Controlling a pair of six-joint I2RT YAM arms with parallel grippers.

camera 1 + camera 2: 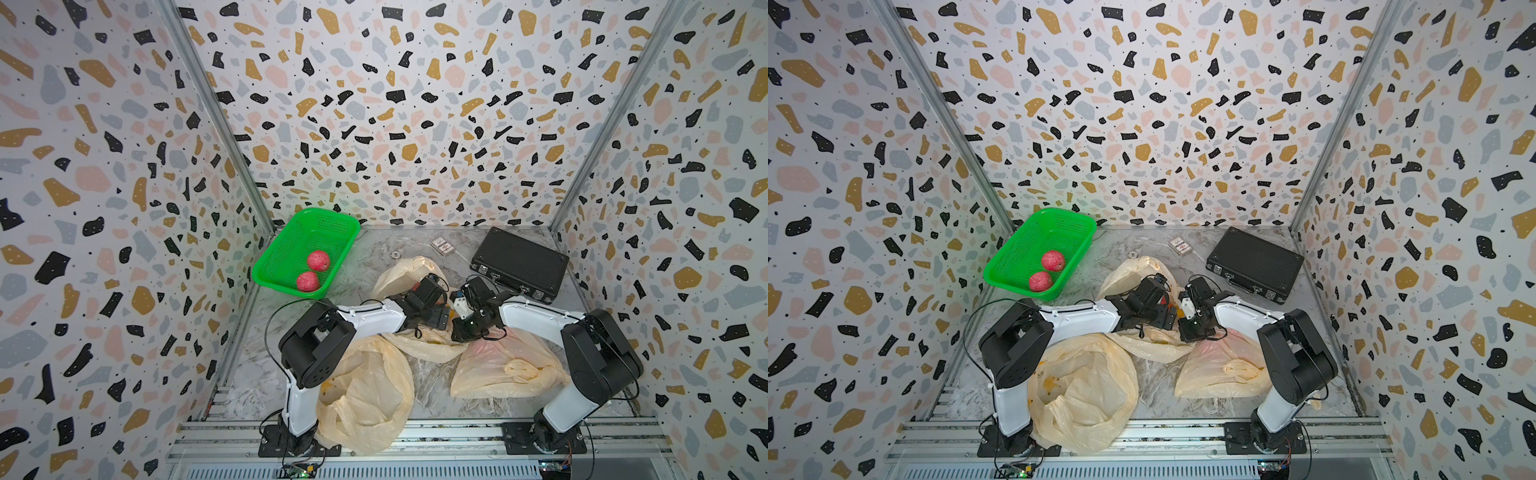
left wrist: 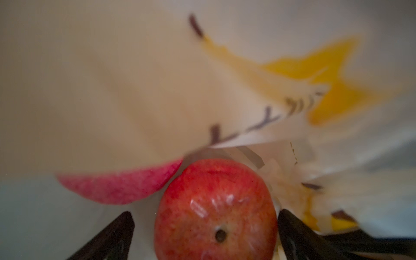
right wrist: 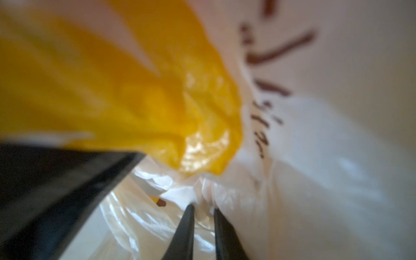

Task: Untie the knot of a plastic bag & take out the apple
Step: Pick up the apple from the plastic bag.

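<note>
Extraction step, by the look of it: mid-surface, the right gripper [image 3: 203, 208] pinches the plastic bag [image 3: 315, 180] between narrow jaws while the left gripper [image 2: 204, 215], spread wide, straddles the apple [image 2: 215, 202] inside; the next move should be to close and withdraw.

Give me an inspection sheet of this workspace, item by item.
Surface: marble tabletop, partly covered.
Job's things: apple inside the bag; two apples in green basket.
Clutter: black case, small box, other bags.
End effectors: left end effector open around the apple; right end effector pinching the bag.
Cables: black cable loops beside the left arm.
Surroundings: terrazzo-patterned walls.
</note>
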